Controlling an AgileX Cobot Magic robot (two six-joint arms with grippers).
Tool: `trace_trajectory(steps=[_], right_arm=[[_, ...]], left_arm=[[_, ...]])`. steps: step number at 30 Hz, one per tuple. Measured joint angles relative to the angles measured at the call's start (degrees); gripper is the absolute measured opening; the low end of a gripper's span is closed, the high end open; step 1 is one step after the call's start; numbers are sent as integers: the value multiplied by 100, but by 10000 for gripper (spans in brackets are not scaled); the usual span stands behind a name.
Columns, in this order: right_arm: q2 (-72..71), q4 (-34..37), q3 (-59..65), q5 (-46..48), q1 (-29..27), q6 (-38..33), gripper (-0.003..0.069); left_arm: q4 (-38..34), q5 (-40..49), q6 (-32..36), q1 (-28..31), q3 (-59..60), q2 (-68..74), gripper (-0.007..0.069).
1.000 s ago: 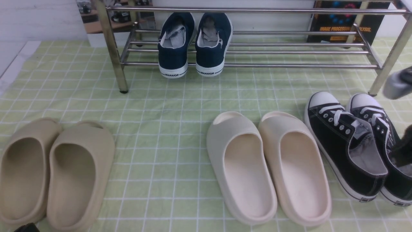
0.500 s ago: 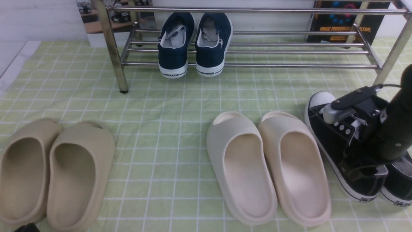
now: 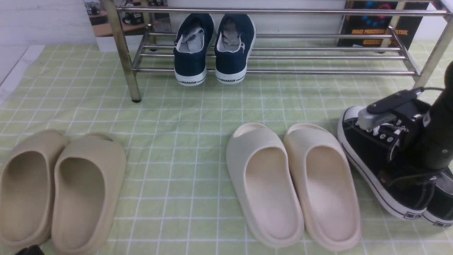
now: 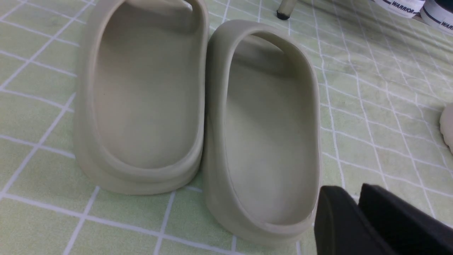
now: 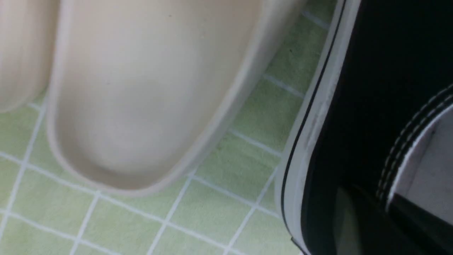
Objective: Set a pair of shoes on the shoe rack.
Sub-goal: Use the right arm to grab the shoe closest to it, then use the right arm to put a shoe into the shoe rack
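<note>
The pair of shoes, two black canvas sneakers with white toe caps, stands on the cloth at the front right. The left sneaker has my right arm reaching down into its opening. My right gripper is shut on this sneaker's side wall, one finger inside against the grey lining, one outside. The right sneaker shows only at its heel. The chrome shoe rack runs across the back. My left gripper hangs slightly open with nothing in it, beside the heel of a beige slide.
Navy WARRIOR sneakers sit on the rack's lower rails at the left. Cream slides lie just left of the black sneakers, close to the held one. Beige slides lie at the front left. A dark box stands behind the rack.
My right arm came down from the right edge into the left black sneaker and closed on its side wall. That sneaker has shifted slightly. The left arm has not moved.
</note>
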Motion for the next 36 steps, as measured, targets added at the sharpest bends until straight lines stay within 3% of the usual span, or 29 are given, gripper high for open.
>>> trace_trajectory(steps=[4,12,36], right_arm=[[-337,143,-511,453,0,0,15],[-57,174,-1314,427,0,0,15],[2842,-431,-4862,123,0,-6,15]], left_arm=[[0,0,0,0,0,0,113],[0,0,0,0,0,0,120],[0,0,0,0,0,0,134]])
